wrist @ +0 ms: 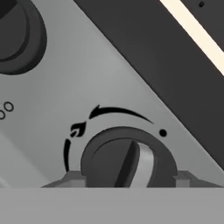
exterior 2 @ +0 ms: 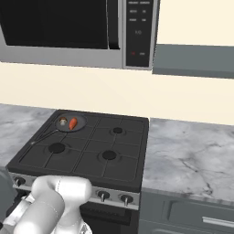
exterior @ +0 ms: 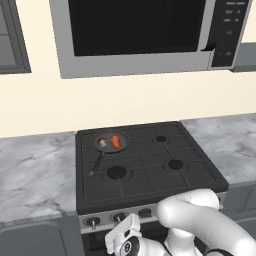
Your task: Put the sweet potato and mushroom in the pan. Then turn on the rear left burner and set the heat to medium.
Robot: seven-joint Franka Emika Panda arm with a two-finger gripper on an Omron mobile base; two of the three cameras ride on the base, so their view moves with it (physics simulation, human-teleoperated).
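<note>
The dark grey pan (exterior: 106,148) (exterior 2: 81,122) sits on the stove's rear left burner, its thin handle pointing toward the front left. Inside it lie the orange sweet potato (exterior: 115,142) (exterior 2: 72,123) and, just to its left, the small brown-capped mushroom (exterior: 102,142) (exterior 2: 63,121). My gripper (exterior: 122,231) (wrist: 127,179) is low at the stove's front panel. In the hand view its two grey fingertips (wrist: 70,178) are open on either side of a dark burner knob (wrist: 129,159), whose ridge stands slightly tilted under a curved arrow with a flame mark.
Another knob (wrist: 17,35) is at the hand view's upper left, and more knobs (exterior 2: 103,195) line the front panel. A microwave (exterior: 140,30) hangs above the stove. Marble counters (exterior: 35,170) (exterior 2: 192,155) flank it. My white arm (exterior: 200,220) crosses the stove's front.
</note>
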